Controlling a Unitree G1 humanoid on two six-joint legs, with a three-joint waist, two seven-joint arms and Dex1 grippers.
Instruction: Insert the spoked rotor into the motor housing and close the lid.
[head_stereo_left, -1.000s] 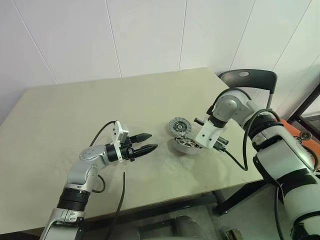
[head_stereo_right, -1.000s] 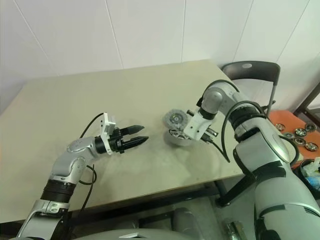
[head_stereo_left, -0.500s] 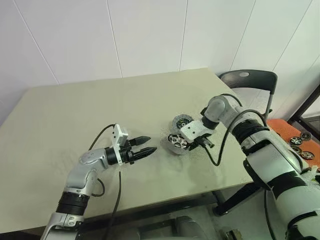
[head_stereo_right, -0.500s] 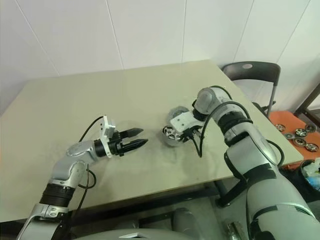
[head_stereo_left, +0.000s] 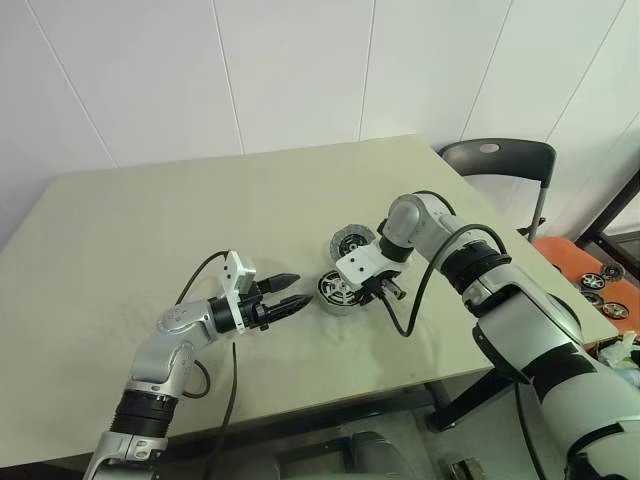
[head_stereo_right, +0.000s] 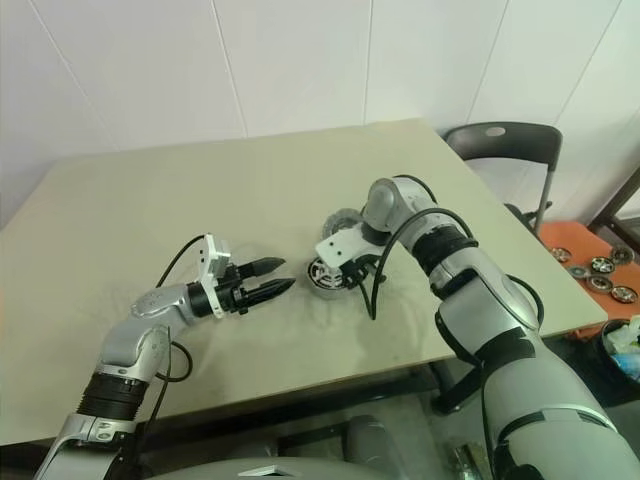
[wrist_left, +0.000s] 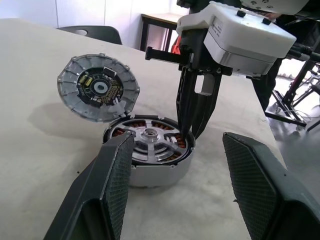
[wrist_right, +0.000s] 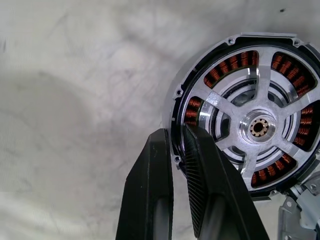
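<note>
**Left wrist view: rotor seated, lid still open — handling notes**

Left wrist view shows the motor housing (wrist_left: 150, 162) standing on the counter (wrist_left: 45, 140), with the spoked rotor (wrist_left: 150, 141) already lying inside it, spokes above the copper windings. The lid (wrist_left: 98, 88) stands tilted behind the housing, its lower edge at the housing's rim, inner face with the dark hub turned toward the camera.

Right claw (wrist_left: 191, 131): pointing steeply down, fingers (wrist_right: 205, 185) nearly together, pinching the housing's wall at the rim, one finger outside and one inside beside the windings. Left claw (head_stereo_left: 295, 303): roughly level, jaws well apart, holding nothing, near the housing but not touching.

Handling, as judgement:
- Housing: solid metal, stiff, probably heavy for its size; smooth wall, so a thin rim pinch may slip or tip it.
- Rotor: rigid, thin rim and spokes; windings beneath look easy to scratch. Best left alone now it appears seated.
- Lid: flat, stiff, likely light; balanced on edge, so it may fall either way. Take it by the outer rim, away from the inner face, and lower it squarely over the hub.
</note>
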